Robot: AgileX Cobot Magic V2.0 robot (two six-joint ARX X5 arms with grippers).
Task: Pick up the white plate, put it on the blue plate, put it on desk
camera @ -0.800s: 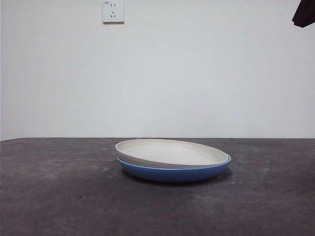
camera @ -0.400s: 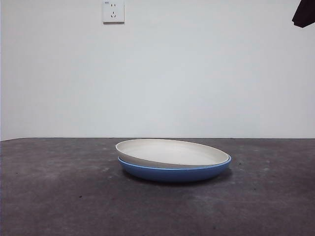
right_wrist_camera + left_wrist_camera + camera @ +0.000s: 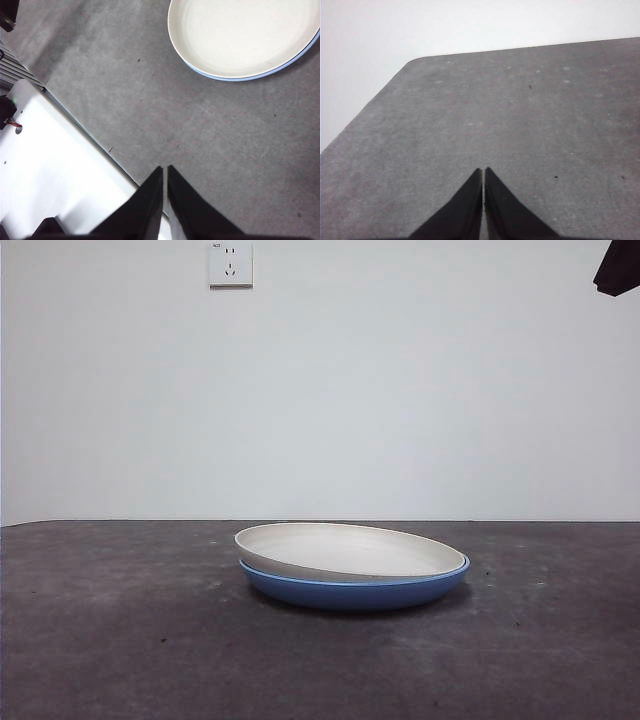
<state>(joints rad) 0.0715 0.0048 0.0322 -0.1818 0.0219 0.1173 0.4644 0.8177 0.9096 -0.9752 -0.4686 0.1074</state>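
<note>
The white plate (image 3: pixel 350 551) lies nested in the blue plate (image 3: pixel 355 593) on the desk (image 3: pixel 120 640), slightly tilted, its left rim raised. In the right wrist view the white plate (image 3: pixel 245 35) fills the blue plate, of which only a thin rim (image 3: pixel 250 79) shows. My right gripper (image 3: pixel 165 172) is shut and empty, hanging above bare desk (image 3: pixel 210 140) well apart from the plates. My left gripper (image 3: pixel 484 175) is shut and empty over bare desk (image 3: pixel 495 110), no plate in its view. A black arm tip (image 3: pixel 618 268) shows at the front view's top right corner.
A wall socket (image 3: pixel 230 262) sits on the white wall behind the desk. In the right wrist view the desk's edge (image 3: pixel 85 132) runs diagonally, with a white robot base (image 3: pixel 45 165) beyond it. The left wrist view shows the desk's rounded far corner (image 3: pixel 415 61).
</note>
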